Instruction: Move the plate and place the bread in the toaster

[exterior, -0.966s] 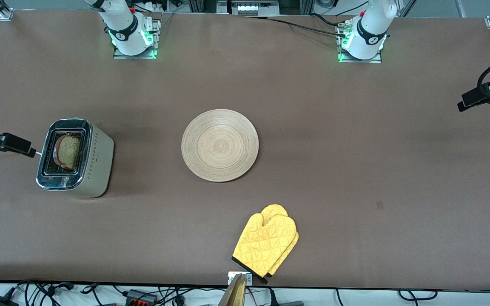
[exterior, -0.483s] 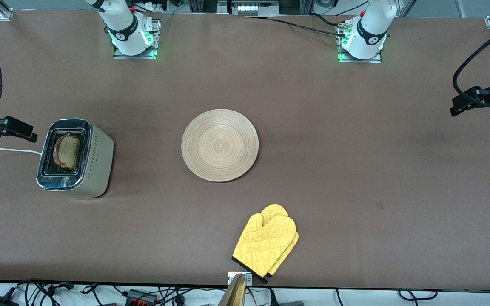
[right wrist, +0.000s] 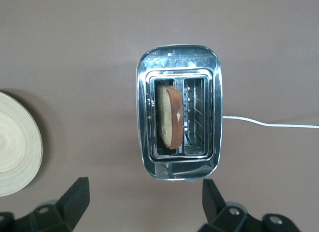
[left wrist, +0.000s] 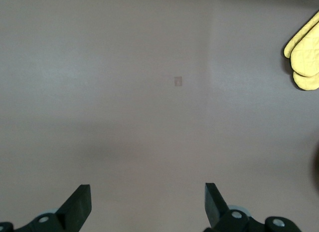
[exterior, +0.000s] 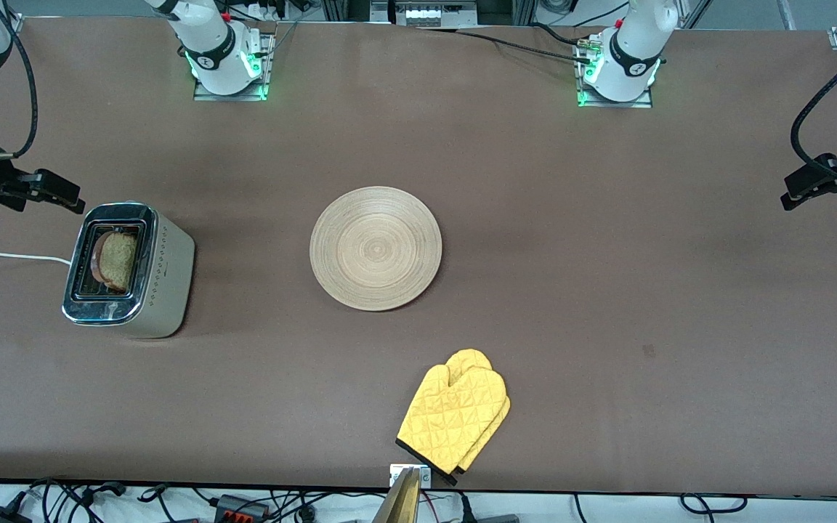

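Hovering right gripper [right wrist: 142, 204] wide open, empty, above toaster [right wrist: 178, 112]; bread [right wrist: 170, 116] leaning in slot below, plate [right wrist: 17, 144] beside. Parking left gripper [left wrist: 147, 207] open, empty; holding still high up, avoiding snags.

The front view looks down from high across the table [exterior: 607, 218], arm bases at twelve o'clock. Both wrist views look straight down from well above: right sharing the toaster [right wrist: 178, 112] and plate [right wrist: 17, 144], left sharing the mitt [left wrist: 304, 55].

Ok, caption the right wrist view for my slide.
Open right gripper above the chrome two-slot toaster, brown-crusted bread slice in one slot, round light-wood plate alongside.
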